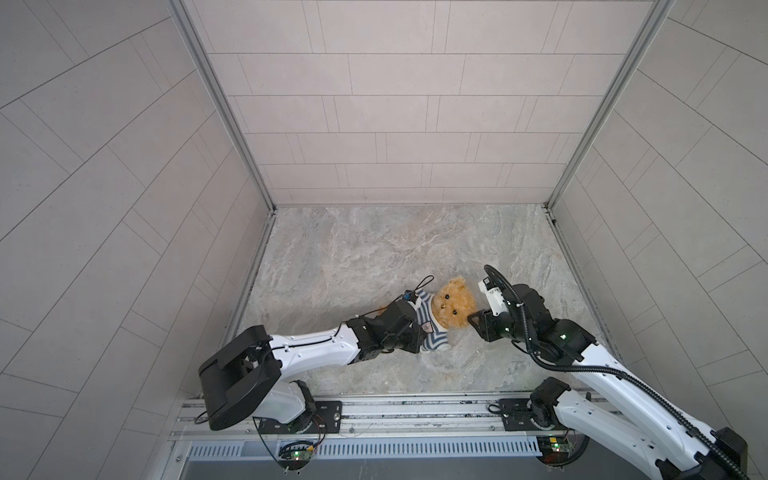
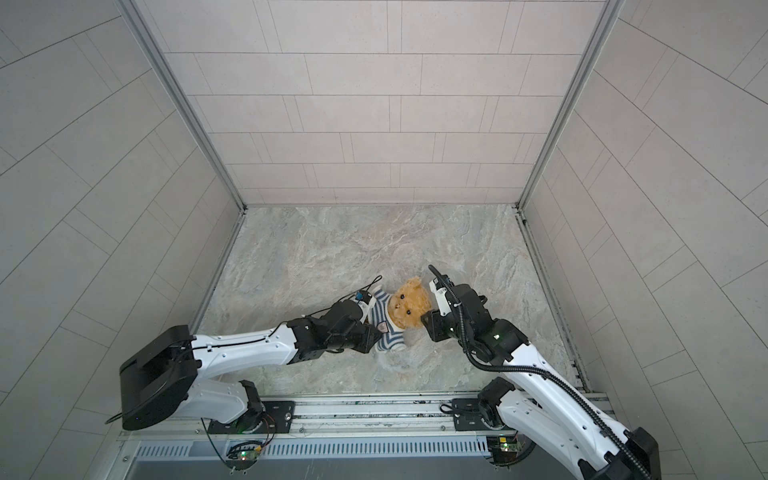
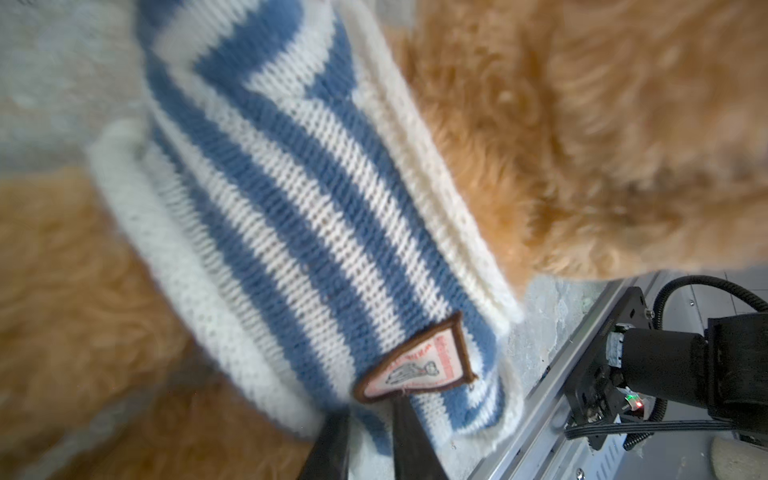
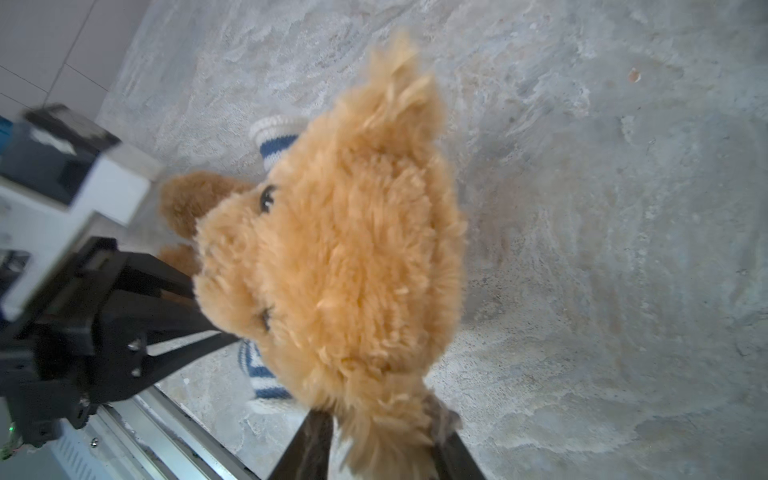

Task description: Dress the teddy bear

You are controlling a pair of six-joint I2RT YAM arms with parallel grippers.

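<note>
White left arm, white right arm, black joints, black corrugated cable along the right, black-fingered left gripper and right gripper, black bases at 6 o'clock.

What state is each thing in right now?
Fluffy golden-brown plush teddy bear: lying face up on the grey marble tabletop.
Blue-and-white striped knitted sweater: on the bear, collar around its neck.
Left gripper: pinching the sweater's knit near its badge.
Right gripper: jaws apart around one ear; grip unclear.
</note>
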